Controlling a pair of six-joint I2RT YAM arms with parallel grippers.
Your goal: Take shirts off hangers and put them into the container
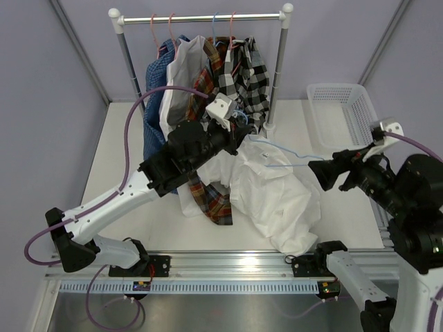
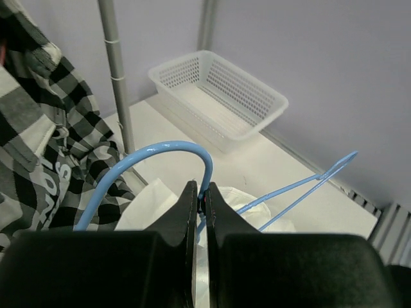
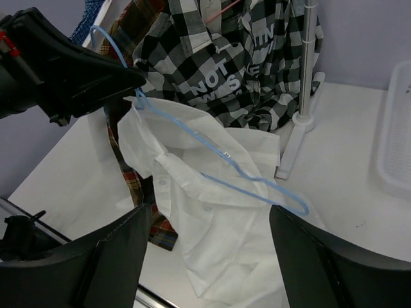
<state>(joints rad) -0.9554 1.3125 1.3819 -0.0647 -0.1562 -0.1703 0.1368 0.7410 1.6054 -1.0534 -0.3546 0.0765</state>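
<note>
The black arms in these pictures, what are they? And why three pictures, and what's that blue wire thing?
They are two robot arms bolted at the near edge of the table. One picture looks down from above; the other two come from small cameras on each wrist. The left gripper is shut on the hook of a blue hanger. The right gripper stands open near the hanger's other end, holding nothing. A white shirt lies crumpled on the table, and a red plaid shirt hangs behind it. More shirts hang on the rack behind, and the white basket at the right is empty.
</note>
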